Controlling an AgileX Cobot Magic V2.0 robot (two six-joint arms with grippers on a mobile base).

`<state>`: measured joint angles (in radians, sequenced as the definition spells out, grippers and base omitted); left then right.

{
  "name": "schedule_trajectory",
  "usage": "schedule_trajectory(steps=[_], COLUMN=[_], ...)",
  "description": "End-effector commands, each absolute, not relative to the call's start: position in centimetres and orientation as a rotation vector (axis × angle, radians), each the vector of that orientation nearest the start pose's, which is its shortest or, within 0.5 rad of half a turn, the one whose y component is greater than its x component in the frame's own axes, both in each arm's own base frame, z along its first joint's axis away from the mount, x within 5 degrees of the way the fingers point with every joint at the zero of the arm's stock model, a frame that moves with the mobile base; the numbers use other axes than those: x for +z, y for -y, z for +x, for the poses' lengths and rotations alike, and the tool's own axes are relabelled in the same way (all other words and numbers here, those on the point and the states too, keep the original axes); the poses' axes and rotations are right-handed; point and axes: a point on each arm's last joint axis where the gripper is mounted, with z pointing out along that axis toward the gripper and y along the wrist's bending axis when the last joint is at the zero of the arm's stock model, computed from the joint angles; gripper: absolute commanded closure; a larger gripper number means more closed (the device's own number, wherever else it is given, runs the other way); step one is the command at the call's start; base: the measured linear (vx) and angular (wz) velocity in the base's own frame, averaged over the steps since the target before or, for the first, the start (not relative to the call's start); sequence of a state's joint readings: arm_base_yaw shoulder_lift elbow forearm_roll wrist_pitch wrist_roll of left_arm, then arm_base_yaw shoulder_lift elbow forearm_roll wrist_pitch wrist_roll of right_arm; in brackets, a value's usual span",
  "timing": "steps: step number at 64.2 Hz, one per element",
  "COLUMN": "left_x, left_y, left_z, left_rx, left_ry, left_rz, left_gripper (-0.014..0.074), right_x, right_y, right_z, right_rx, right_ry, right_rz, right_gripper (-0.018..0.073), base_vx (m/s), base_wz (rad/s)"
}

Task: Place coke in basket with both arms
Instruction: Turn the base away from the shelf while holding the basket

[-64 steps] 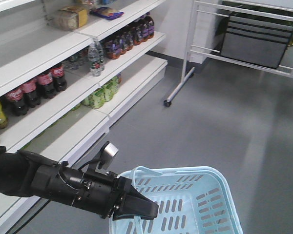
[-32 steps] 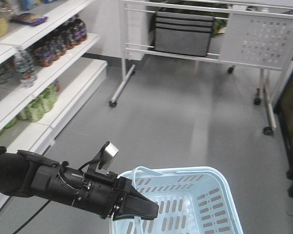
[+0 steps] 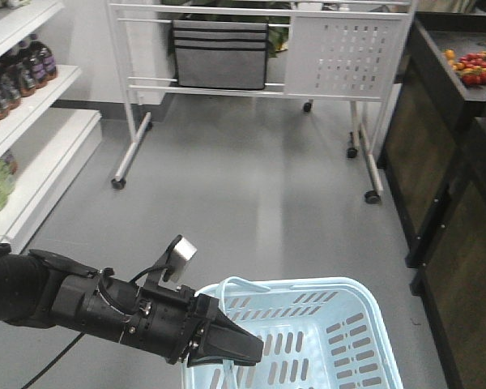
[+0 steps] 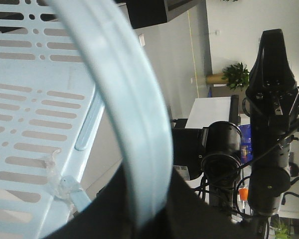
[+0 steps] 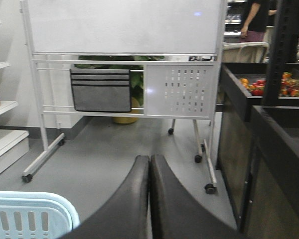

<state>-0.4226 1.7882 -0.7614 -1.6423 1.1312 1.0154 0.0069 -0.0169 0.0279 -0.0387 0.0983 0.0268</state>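
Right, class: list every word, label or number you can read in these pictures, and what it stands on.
No text can be read anywhere.
Labels on the shelf bottles: too small and blurred.
Whiteboard: no writing shows.
Basket: no print shows.

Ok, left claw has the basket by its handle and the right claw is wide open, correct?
Not quite: the right claw is shut, fingers pressed together with nothing between, as the right wrist view shows. The left claw does hold the basket by its handle.

A wheeled white rack stands between shelves and produce bins.
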Motion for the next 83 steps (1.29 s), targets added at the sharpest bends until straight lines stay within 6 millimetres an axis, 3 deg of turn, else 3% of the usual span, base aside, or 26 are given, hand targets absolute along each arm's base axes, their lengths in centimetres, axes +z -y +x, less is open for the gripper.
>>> schedule_trajectory(steps=[1,83], left_x=[20.12,20.12], left_y=[19.80,19.80], left_z=[22.97,22.97], left_rx=[-2.004,-2.004], left_ry=[-2.364,-2.363], left_rz=[0.307,0.308], left_gripper=[0.0602,0.0602], right_x=[20.06,20.06], right_y=[0.00,0.00], right_z=[5.61,5.61], right_rx=[-0.016,-0.016], right_ry=[-1.517,-1.517], right_rz=[-0.016,-0.016], right_gripper=[0.0569,0.0569], base_vx=[0.02,0.05], base_wz=[-0.32,-0.10])
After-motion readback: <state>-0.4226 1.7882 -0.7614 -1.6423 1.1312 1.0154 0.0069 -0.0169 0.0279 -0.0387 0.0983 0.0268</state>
